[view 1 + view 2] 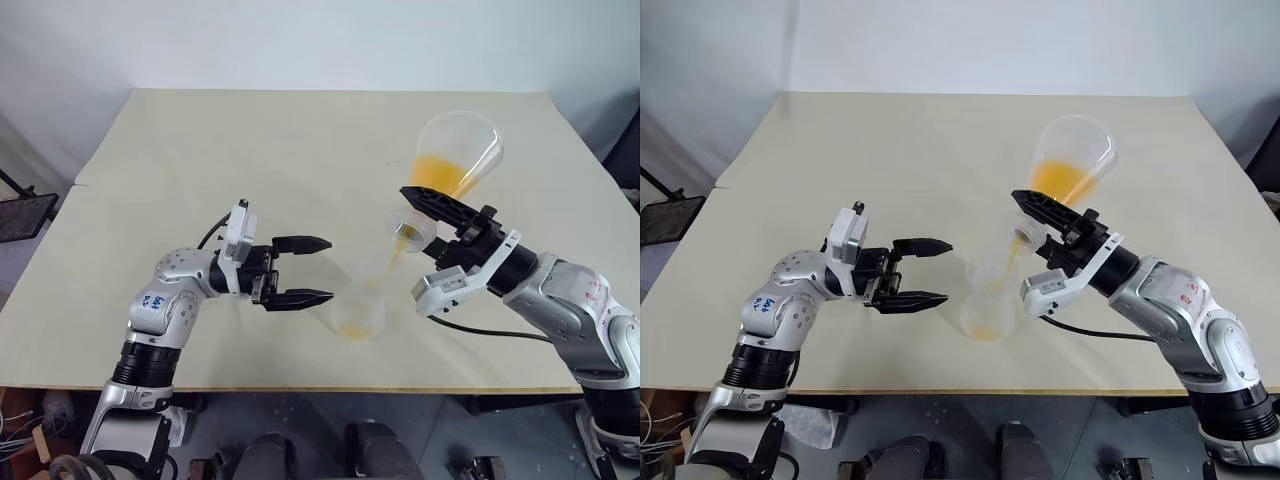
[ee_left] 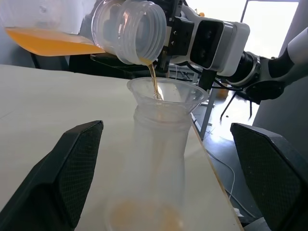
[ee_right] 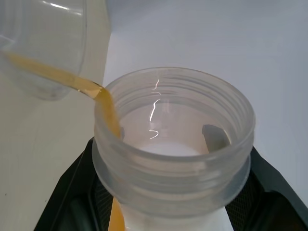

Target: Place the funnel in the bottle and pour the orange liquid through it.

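Now, funnel (image 2: 166,98): I see it seated in the bottle (image 1: 357,300) neck, near the table's (image 1: 300,140) front edge.
Orange liquid (image 1: 440,172): streaming from the tilted flask (image 1: 458,150).
Right gripper (image 1: 432,215): clenched around that flask's neck.
Left gripper (image 1: 305,270): released, beside the bottle.

A: How many flasks? 
B: Two: one flask (image 1: 461,152) tipped, one bottle (image 1: 362,296) standing on the single tabletop (image 1: 250,140).
A: Funnels? 
B: One funnel (image 2: 166,94).
A: Grippers? 
B: Two, a left gripper (image 1: 308,270) and a right gripper (image 1: 432,210), each with two black fingers.
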Robot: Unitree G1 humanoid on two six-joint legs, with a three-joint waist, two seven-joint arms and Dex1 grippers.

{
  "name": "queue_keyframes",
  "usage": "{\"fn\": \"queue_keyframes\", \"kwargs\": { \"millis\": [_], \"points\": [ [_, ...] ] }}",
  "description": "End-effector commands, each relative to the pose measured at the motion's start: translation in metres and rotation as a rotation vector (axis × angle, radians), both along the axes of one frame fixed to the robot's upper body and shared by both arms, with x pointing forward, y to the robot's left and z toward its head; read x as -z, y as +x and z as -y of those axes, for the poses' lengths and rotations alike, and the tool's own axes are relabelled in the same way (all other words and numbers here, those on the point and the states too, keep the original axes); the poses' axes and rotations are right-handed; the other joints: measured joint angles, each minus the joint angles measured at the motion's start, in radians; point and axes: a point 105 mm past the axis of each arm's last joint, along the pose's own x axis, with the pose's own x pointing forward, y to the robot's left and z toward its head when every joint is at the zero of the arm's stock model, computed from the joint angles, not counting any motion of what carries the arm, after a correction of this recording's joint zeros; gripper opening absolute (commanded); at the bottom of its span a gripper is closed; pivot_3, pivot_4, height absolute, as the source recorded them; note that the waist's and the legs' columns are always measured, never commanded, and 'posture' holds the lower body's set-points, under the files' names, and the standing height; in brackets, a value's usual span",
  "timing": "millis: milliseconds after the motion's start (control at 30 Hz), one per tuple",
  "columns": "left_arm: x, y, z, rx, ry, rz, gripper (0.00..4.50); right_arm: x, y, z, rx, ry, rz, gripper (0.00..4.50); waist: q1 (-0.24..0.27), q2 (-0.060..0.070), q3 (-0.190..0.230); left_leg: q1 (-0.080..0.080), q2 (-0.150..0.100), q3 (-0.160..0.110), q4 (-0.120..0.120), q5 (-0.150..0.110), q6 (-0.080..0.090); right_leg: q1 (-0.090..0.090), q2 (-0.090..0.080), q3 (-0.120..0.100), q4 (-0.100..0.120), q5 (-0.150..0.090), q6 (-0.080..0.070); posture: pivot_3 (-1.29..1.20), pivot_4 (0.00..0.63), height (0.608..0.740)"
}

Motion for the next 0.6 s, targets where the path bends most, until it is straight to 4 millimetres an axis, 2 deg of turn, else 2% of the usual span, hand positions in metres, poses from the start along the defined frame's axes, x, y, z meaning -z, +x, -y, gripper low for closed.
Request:
{"fn": "queue_keyframes", "kwargs": {
  "millis": [33, 600],
  "points": [
    [-0.0072, -0.0051, 0.0025, 0.020, -0.014, 0.037, 4.50, -0.0117, -0.0042, 0.0030, 0.000, 0.020, 0.060, 2.47, 0.000, 0.000, 0.000, 0.000, 0.000, 0.000, 0.000, 0.000, 0.000, 0.000, 0.000, 0.000, 0.000, 0.000, 0.000, 0.00, 0.150, 0.740],
    [-0.0073, -0.0048, 0.0033, 0.017, -0.019, 0.036, 4.50, -0.0174, -0.0029, 0.0028, 0.003, 0.025, 0.093, 2.47, 0.000, 0.000, 0.000, 0.000, 0.000, 0.000, 0.000, 0.000, 0.000, 0.000, 0.000, 0.000, 0.000, 0.000, 0.000, 0.00, 0.150, 0.740]
  ]
}}
